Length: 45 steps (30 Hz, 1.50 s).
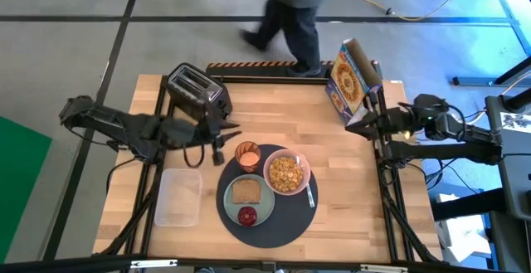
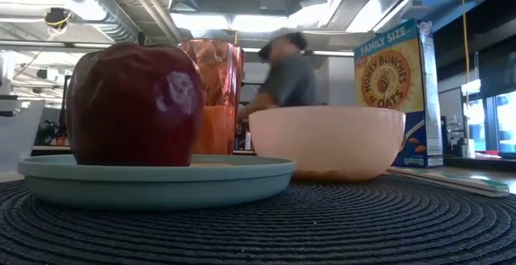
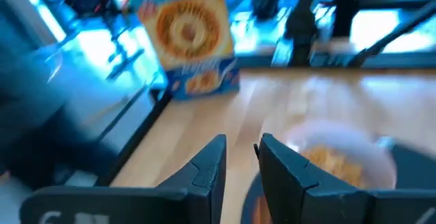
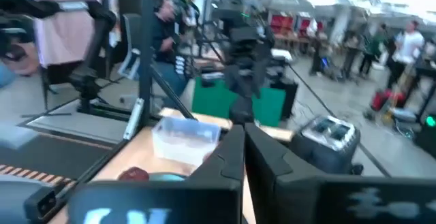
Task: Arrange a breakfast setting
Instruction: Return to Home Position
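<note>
The round dark grey mat (image 1: pixel 286 223) lies at the table's near middle. On it rests the pale green plate (image 1: pixel 259 208) with the toast slice (image 1: pixel 246 192) and the small red fruit (image 1: pixel 247 216). The pink bowl (image 1: pixel 287 173) holds cereal. The orange cup (image 1: pixel 247 155) stands at the mat's far left rim, and the metal spoon (image 1: pixel 310 193) lies right of the bowl. My left gripper (image 1: pixel 235 129) hovers just beyond the cup, slightly open and empty (image 3: pixel 242 152). My right gripper (image 1: pixel 354 124) is shut and empty (image 4: pixel 244 137) near the table's right edge.
A black toaster (image 1: pixel 197 90) stands far left, beside my left arm. A clear plastic tub (image 1: pixel 178 197) lies left of the mat. A cereal box (image 1: pixel 353 78) stands far right, close to my right gripper. A person (image 1: pixel 290 12) walks beyond the far edge.
</note>
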Each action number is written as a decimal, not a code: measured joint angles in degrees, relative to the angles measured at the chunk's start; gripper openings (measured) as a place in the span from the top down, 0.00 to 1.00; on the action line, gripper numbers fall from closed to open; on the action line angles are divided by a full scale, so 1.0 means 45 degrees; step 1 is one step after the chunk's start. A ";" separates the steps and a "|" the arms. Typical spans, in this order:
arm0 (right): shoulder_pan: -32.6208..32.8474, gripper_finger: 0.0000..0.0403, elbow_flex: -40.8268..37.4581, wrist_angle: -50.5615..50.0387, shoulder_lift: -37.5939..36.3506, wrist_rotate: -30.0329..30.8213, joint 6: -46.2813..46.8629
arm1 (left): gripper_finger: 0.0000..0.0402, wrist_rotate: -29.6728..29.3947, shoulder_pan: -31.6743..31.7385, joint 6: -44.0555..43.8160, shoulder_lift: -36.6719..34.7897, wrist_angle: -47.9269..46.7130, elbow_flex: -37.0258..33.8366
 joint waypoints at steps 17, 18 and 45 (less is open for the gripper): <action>0.0000 1.00 -0.5108 0.2971 -0.2986 -0.0545 0.1239 | 0.81 0.6948 0.4958 0.0846 -0.3345 0.7694 -0.6159; 0.0000 1.00 -0.5168 0.2927 -0.3194 -0.0543 0.1239 | 0.81 0.7007 0.5099 0.0774 -0.3899 0.7639 -0.6523; 0.0000 1.00 -0.6591 0.2487 -0.5240 0.0680 0.1899 | 0.81 0.8278 0.5283 0.0032 -1.1914 0.4483 -1.0841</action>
